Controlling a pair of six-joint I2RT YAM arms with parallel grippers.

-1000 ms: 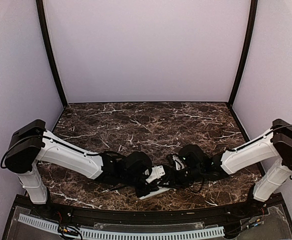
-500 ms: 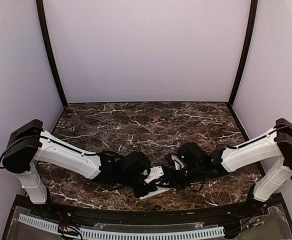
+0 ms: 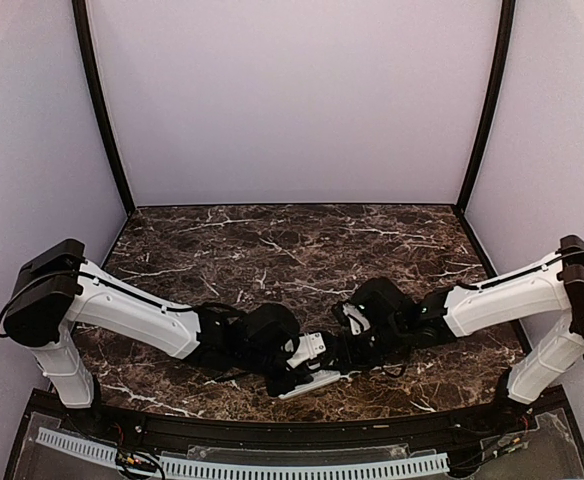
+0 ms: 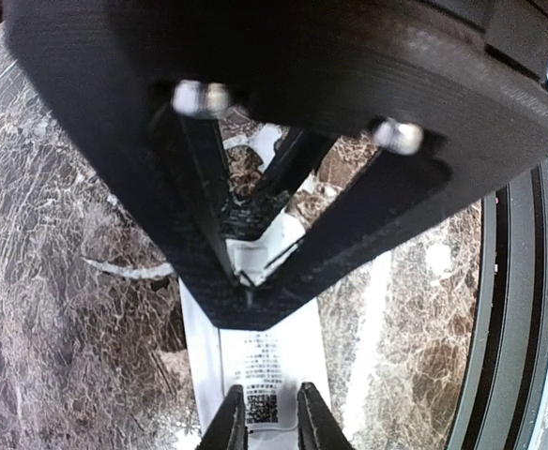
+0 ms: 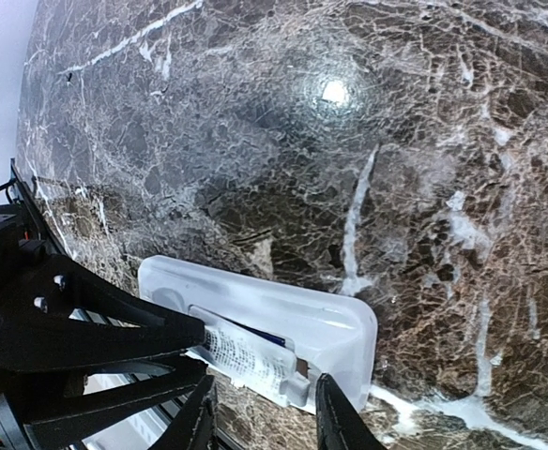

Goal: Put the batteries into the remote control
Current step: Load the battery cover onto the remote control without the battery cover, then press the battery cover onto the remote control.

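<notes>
Left pincer (image 4: 272, 429) flanks illegible label (image 4: 265, 375) on remote control (image 4: 302, 356).

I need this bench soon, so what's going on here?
The left gripper holds one end of the white remote control, which lies back-up on the marble table. The right gripper hovers open by the other end. Something dark bluish, likely a battery, shows in the recess.

Matte black on the left gripper (image 4: 272, 427) and right gripper (image 5: 266, 412), dark brown marble veined white across the table (image 3: 302, 240) beneath them, plain white with a small black-printed label on the remote control (image 5: 326, 323) just ahead of their fingertips.
</notes>
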